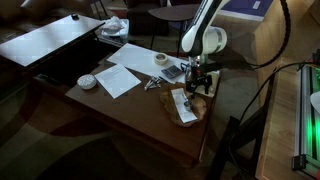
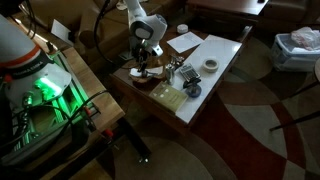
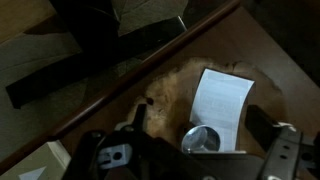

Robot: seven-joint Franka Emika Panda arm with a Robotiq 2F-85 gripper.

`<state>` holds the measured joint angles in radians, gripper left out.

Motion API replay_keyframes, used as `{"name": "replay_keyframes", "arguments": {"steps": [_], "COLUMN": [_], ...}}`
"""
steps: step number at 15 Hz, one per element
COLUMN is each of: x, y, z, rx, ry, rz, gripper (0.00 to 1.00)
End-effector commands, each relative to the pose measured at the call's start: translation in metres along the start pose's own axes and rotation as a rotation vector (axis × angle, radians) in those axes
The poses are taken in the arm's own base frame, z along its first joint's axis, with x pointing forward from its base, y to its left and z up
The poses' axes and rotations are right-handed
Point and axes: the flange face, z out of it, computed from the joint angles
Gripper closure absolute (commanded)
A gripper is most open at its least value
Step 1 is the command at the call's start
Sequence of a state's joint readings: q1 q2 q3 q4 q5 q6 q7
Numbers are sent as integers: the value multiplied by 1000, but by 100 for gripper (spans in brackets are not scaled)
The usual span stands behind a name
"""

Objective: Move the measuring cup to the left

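grey shiny measuring cup [image 3: 200, 139] sitting upright on white paper slip [image 3: 222, 98], slip lying on tan mat [image 3: 170, 85] on dark wooden table [image 3: 275, 50]. gripper [image 3: 196, 162] hovering over cup, fingers spread wide, cup showing between them, nothing pinched. in exterior view, pale tape roll [image 1: 161, 60] lying near, white round dish [image 1: 88, 81] sitting well apart.

The white arm [image 1: 207, 20] comes down steeply from above and bends at the wrist [image 1: 204, 42], so the gripper [image 1: 197, 86] points down at a slant and hangs low. In the wrist view its dark fingers [image 3: 286, 150] stand wide apart, the jaws parted.
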<state>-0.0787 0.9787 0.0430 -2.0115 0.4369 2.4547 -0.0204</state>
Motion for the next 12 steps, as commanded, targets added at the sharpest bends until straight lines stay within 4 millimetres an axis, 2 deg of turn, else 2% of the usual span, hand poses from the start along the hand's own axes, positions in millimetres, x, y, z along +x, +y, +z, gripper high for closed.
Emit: {"name": "replay_keyframes", "arguments": {"steps": [1,5,12], "x": [9,17,51], "y": [0,-3,3], "z": [20,36,55], "rx": [-57,-73,-60], "ry": [22,18,19], "rz": [84,145,202], "gripper": [0,0,1]}}
